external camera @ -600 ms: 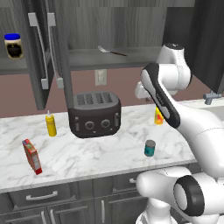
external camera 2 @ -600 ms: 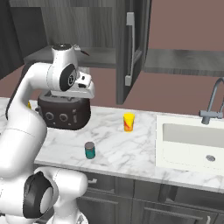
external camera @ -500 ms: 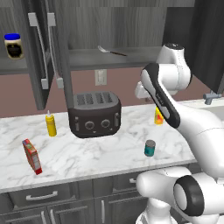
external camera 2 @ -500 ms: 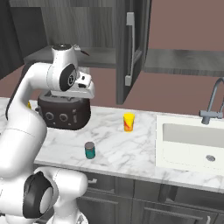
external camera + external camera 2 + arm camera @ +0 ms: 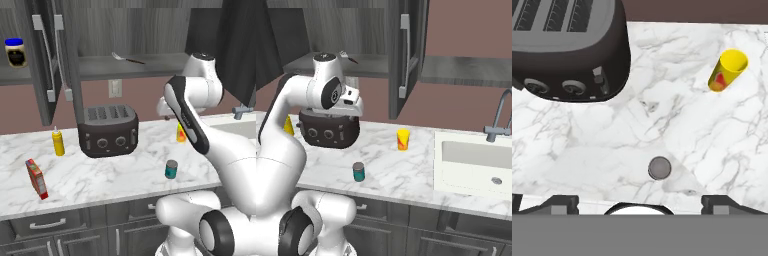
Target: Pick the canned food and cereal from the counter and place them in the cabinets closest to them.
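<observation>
Left base view: I see the canned food upright near the front edge of the counter, in front of and to the right of the toaster. The cereal stands tilted at the counter's left front, well apart from the can. A yellow squeeze bottle sits just left of the toaster. An open cabinet door hangs above the bottle; a blue-lidded jar rests on the shelf to its left. A yellow cup is partly hidden behind the arm.

Right base view: the can stands alone on the marble, between the toaster and the counter's front edge. The yellow cup stands behind it to the right, and the sink lies further right. The hand is raised in front of the toaster.

Hand view: I look straight down on the can's grey top, untouched, with the jaws spread wide and empty, their tips at either bottom corner. The toaster fills the upper left; the cup is at the upper right.
</observation>
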Available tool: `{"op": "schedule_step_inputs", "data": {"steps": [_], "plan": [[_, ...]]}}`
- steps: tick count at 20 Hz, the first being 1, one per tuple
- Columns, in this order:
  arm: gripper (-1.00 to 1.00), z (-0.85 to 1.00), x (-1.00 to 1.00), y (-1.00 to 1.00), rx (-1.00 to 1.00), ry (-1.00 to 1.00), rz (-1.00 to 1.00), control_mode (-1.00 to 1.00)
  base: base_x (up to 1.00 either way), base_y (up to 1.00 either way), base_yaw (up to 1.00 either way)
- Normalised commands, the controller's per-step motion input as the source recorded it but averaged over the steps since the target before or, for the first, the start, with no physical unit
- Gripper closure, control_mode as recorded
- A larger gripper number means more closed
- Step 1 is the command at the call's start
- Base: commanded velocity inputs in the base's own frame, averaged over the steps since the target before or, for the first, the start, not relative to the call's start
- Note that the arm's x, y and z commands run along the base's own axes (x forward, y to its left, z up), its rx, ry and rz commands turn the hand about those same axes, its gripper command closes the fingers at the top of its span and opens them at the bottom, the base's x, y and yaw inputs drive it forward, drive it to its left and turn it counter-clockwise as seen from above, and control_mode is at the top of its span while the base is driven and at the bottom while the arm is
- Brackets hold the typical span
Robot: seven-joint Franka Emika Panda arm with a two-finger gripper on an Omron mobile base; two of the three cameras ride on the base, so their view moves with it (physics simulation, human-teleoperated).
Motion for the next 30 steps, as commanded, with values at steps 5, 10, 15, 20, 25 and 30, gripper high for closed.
{"op": "schedule_step_inputs", "data": {"steps": [5,10,15,20,25,30], "plan": [[-1.00,-0.23,-0.11,0.00,0.00,0.00,0.00,-1.00,0.00,0.00,0.00],[-1.00,-0.23,-0.01,0.00,0.00,0.03,0.00,-1.00,0.00,0.00,0.00],[-1.00,-0.24,0.00,0.00,0.00,0.02,0.00,-1.00,0.00,0.00,0.00],[-1.00,-0.27,0.00,0.00,0.00,0.03,0.00,-1.00,0.00,0.00,0.00],[-1.00,-0.34,0.00,-0.04,0.00,0.04,0.00,-1.00,0.00,0.00,0.00],[-1.00,-0.38,0.02,-0.12,0.00,0.04,0.00,-1.00,0.00,0.00,0.00]]}}
